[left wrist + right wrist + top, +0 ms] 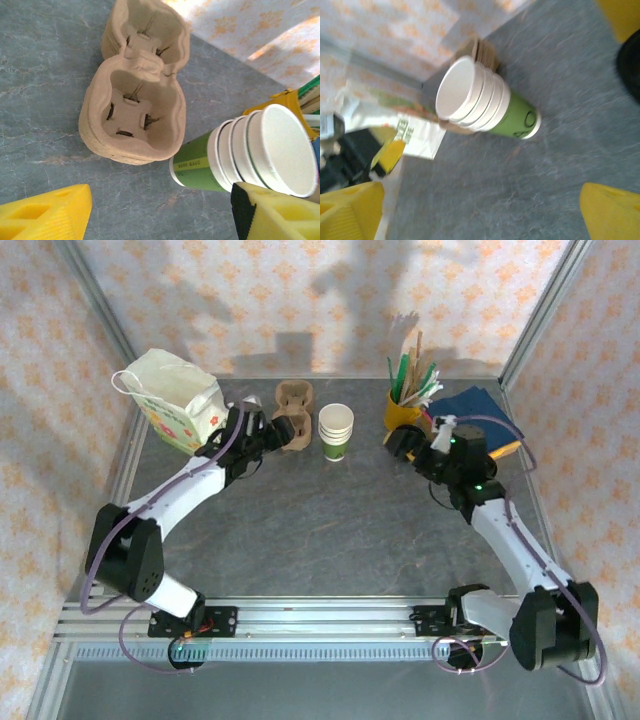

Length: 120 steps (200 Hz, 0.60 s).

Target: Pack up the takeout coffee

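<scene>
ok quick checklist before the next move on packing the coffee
1. Left end effector open, nothing between the fingers: ok.
2. Right end effector open and empty: ok.
3. Near carrier pockets empty: ok.
4. Cup stack upright beside the carrier: ok. Whether they touch: they do not.
5. Bag mouth open enough to load: cannot tell.
6. Lidded coffee located: cannot tell.
</scene>
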### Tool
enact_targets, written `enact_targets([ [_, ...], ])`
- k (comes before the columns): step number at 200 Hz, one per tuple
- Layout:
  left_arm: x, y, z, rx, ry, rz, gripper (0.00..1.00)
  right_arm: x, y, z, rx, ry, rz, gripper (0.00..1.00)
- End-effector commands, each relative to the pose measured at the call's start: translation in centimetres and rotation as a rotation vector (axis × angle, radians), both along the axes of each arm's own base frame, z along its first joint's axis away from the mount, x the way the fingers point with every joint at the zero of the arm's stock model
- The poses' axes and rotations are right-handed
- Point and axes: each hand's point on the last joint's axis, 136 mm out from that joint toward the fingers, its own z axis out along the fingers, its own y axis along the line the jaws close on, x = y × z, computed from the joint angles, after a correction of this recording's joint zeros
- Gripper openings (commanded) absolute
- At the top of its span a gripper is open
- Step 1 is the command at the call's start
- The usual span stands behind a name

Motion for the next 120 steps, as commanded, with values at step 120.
enact_targets([
  [120,5.2,1.8,-3.7,-0.009,0.104,0.152,0.58,3.2,2.9,-3.3,-0.21,-0.271,0.056,0.95],
])
